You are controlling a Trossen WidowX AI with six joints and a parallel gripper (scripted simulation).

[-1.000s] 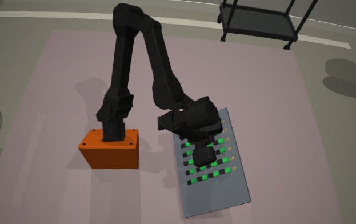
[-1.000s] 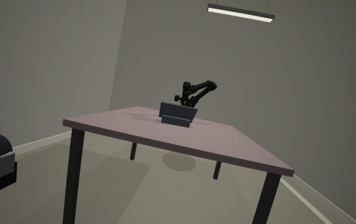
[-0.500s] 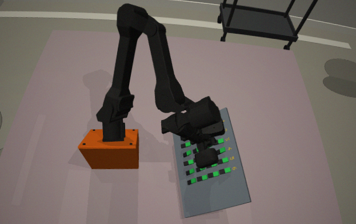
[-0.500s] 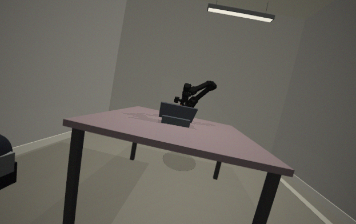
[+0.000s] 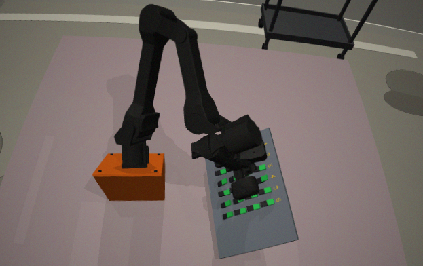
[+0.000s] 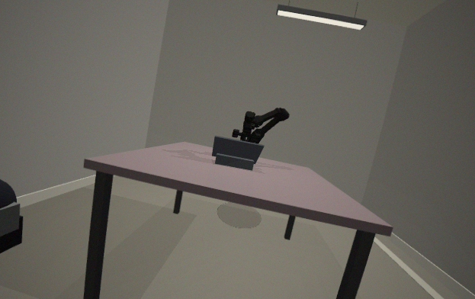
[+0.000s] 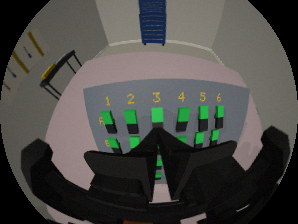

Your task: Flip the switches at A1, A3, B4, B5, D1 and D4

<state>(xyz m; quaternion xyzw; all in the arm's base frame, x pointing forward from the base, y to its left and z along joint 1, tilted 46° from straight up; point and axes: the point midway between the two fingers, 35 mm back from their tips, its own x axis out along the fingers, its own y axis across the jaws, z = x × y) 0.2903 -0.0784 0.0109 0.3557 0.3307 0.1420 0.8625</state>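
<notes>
The panel (image 5: 256, 234) (image 6: 238, 146) (image 7: 170, 90) is on the table (image 5: 341, 153) (image 6: 208, 183) (image 7: 70, 100), to the right of the orange block (image 5: 136, 188) in the top view. The black pincer (image 5: 250, 168) (image 6: 245, 137) (image 7: 157, 131) is pressed together with nothing in it. Its tips are near switch A3 (image 5: 262, 167) (image 7: 157, 116). I can't tell if they touch it.

The blue-grey panel (image 5: 258, 234) (image 6: 236, 146) (image 7: 170, 87) stands tilted on the table, bearing rows of green-and-black switches (image 5: 270, 202) (image 7: 203, 118).
</notes>
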